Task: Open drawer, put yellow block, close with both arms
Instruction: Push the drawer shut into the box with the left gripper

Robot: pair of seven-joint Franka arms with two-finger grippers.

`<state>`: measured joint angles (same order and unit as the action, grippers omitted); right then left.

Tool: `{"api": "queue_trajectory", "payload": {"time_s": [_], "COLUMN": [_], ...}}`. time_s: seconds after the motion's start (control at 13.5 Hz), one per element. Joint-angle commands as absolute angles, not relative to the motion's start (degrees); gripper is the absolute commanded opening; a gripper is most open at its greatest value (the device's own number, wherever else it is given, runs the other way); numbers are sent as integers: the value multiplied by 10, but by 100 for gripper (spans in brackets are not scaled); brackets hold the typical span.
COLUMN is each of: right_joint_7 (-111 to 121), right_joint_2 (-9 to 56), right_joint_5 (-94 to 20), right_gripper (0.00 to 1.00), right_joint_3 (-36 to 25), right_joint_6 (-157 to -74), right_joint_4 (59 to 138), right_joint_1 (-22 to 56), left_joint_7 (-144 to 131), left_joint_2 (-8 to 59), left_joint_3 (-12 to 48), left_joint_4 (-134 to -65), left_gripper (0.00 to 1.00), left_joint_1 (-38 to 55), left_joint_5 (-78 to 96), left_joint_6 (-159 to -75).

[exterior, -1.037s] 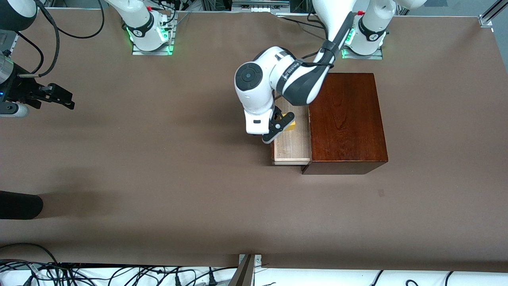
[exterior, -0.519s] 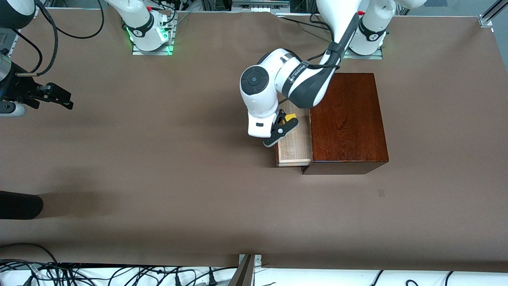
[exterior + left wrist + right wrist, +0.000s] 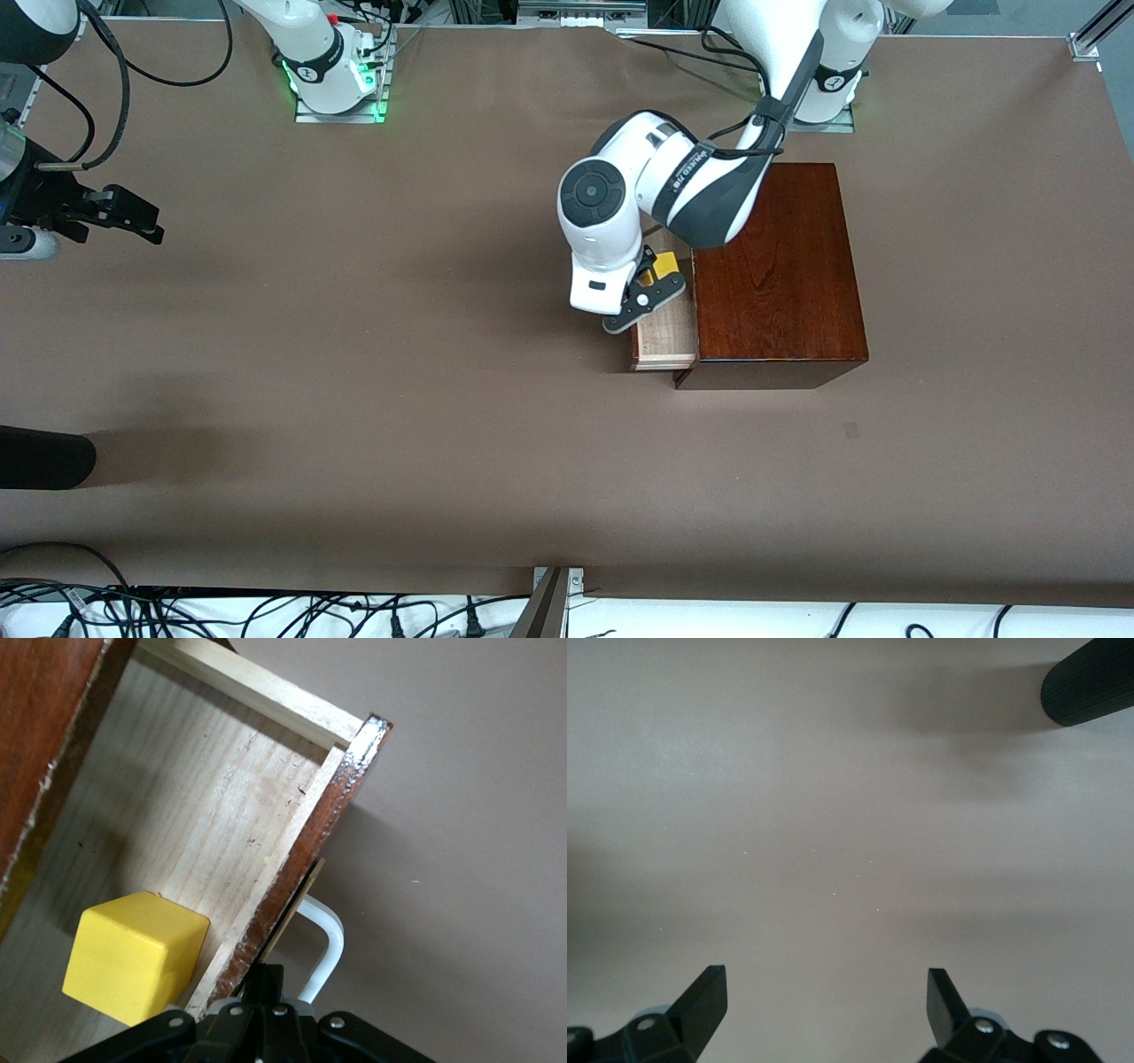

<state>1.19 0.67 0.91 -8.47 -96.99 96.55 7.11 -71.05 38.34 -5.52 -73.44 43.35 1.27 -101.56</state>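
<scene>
The drawer (image 3: pixel 663 335) stands partly open, sticking out of the dark wooden box (image 3: pixel 775 275) toward the right arm's end of the counter (image 3: pixel 399 399). The yellow block (image 3: pixel 135 957) already lies on the drawer's pale floor, close against the inside of the drawer front, so the opening and the placing look done. What is left, by my judgement, is the closing.

The left gripper (image 3: pixel 645 299) is at the drawer front with its fingers pressed together and holding nothing. In the left wrist view they sit just outside the glossy front panel, beside the white handle (image 3: pixel 323 943); this looks like a push on the front to shut the drawer. The right gripper (image 3: pixel 824 992) waits over bare counter at the right arm's end, well apart from the box, fingers spread wide and empty. The task asks for both arms to close the drawer, yet only the left one is at it now.

Hidden or unclear:
- The left arm's wrist covers much of the drawer in the front view, so only a corner of the block shows there.
- Whether the fingertips actually touch the front panel I cannot tell.
- A dark rounded object (image 3: pixel 44 456) at the edge of the front view is cut off and unidentifiable.
</scene>
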Motion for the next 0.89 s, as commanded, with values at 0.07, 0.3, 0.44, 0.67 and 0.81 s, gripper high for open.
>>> {"api": "queue_trajectory", "payload": {"time_s": [0.07, 0.3, 0.44, 0.67, 0.81], "right_joint_7": [5, 6, 6, 5, 5], "right_joint_2": [10, 10, 10, 11, 11], "right_joint_5": [9, 9, 10, 10, 10], "right_gripper": [100, 100, 100, 100, 100], "right_joint_3": [-83, -83, -83, -83, -83], "right_joint_6": [-964, -964, -964, -964, -964], "right_joint_4": [956, 956, 956, 956, 956], "right_joint_1": [71, 71, 71, 71, 71], "left_joint_7": [-640, -596, -579, -584, -585], "left_joint_2": [351, 340, 340, 340, 331], "left_joint_3": [-77, -76, -76, -74, -66], "left_joint_4": [-782, -784, -783, -773, -764], "left_gripper": [0, 0, 0, 0, 0], "left_joint_1": [396, 366, 356, 358, 364], "left_joint_5": [-32, -32, -31, -23, -18], "left_joint_6": [-986, -976, -974, -972, -970]}}
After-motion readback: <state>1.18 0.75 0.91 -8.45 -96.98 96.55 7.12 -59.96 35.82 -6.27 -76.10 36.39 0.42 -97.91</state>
